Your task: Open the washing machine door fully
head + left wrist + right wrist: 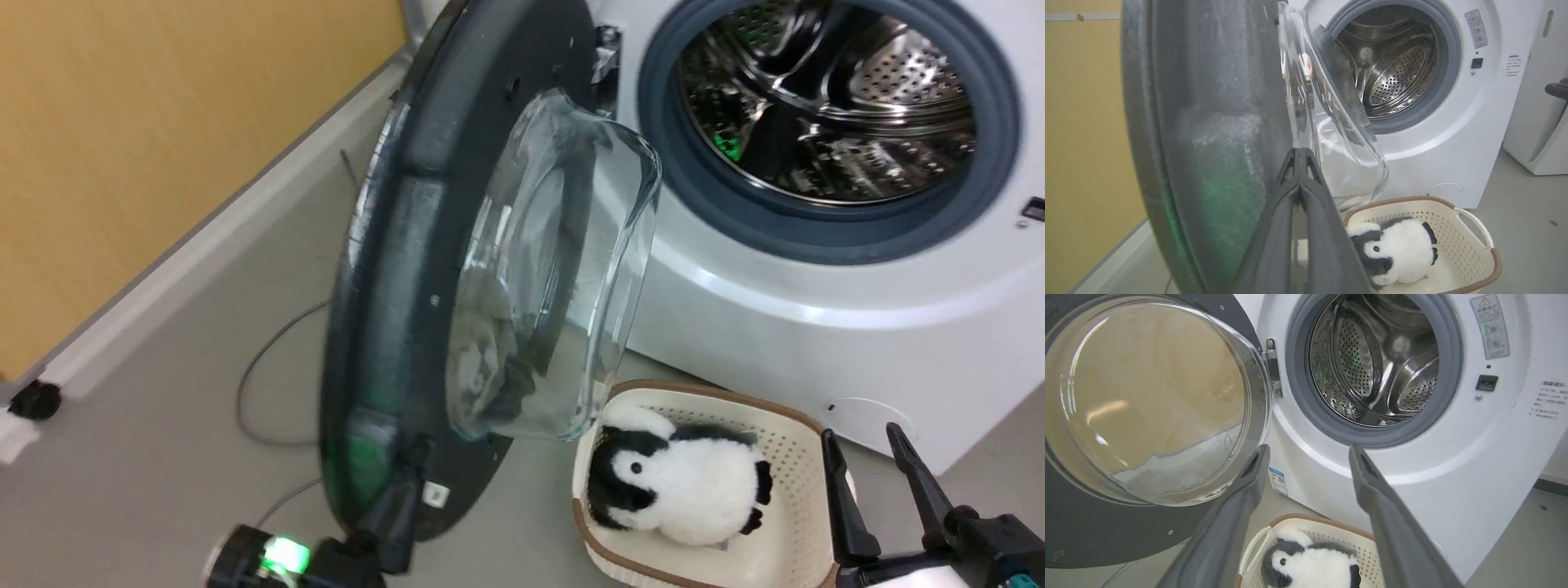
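The door (pixel 392 269) is standing well out from the machine (pixel 816 327), swung on the hinge left of the drum (pixel 824 98), which is lying wholly uncovered. Most of the opening is looking done, and what is probably remaining is a last swing toward the yellow wall (pixel 122 122). The door is showing a wide black rim and a bulging clear glass bowl above the basket (pixel 718 394). The left claw (pixel 1300 157) is clenched, its tips together against the door's inner rim near the lower edge. The right claw (pixel 1308 451) is hanging released, apart from the door.
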You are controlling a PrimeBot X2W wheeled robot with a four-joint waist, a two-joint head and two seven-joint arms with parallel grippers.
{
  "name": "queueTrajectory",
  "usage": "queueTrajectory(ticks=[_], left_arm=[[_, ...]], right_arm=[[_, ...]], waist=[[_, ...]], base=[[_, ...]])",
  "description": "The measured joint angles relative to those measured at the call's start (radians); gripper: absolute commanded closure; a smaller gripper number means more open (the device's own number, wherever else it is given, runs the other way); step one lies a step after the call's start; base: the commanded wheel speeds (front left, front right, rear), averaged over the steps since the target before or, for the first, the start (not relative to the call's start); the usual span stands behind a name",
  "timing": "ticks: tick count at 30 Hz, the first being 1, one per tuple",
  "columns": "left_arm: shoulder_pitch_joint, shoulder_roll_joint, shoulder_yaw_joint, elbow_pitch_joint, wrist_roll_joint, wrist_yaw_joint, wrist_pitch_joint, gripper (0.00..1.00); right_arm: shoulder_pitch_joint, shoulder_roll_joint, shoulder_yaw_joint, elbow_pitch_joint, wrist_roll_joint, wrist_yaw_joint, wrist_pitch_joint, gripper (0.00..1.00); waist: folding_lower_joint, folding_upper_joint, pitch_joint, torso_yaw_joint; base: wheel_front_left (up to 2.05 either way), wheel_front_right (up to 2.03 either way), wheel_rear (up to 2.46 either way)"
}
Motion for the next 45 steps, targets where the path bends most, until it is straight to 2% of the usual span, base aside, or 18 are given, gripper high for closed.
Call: queueTrajectory(ticks=[9,19,26,32,39,45], left_arm=[[-0.097,0.008,0.146,0.087,-0.051,0.009,0.0,1.0],[-0.198,-0.027,0.33,0.192,-0.096,0.014,0.0,1.0],[-0.281,-0.026,0.47,0.29,-0.098,0.013,0.0,1.0],[-0.356,-0.006,0.571,0.358,-0.095,0.003,0.0,1.0],[-0.423,0.029,0.625,0.44,-0.067,-0.021,0.0,1.0],[-0.481,0.059,0.688,0.509,-0.073,-0.023,0.0,1.0]], right_arm=[[-0.025,0.0,0.001,0.003,-0.02,0.0,0.0,0.0],[-0.068,0.0,-0.006,0.005,-0.065,0.0,0.0,0.0],[-0.102,0.0,-0.002,0.007,-0.083,0.0,0.0,0.0],[-0.129,0.001,0.003,0.009,-0.099,0.0,0.0,0.0],[-0.161,0.001,0.01,0.019,-0.108,0.0,0.0,0.0],[-0.175,-0.009,0.018,0.026,-0.118,0.0,0.0,0.0]], waist=[[0.0,0.0,0.058,0.019],[0.0,0.0,0.142,-0.004],[0.0,0.0,0.193,-0.025],[0.0,0.0,0.229,-0.043],[0.0,0.0,0.267,-0.07],[-0.0001,0.0,0.297,-0.097]], base=[[0.0,0.0,0.0],[0.0,0.0,0.0],[0.0,0.0,0.0],[0.0,0.0,0.0],[0.0,0.0,0.0],[0.0,0.0,0.0]])
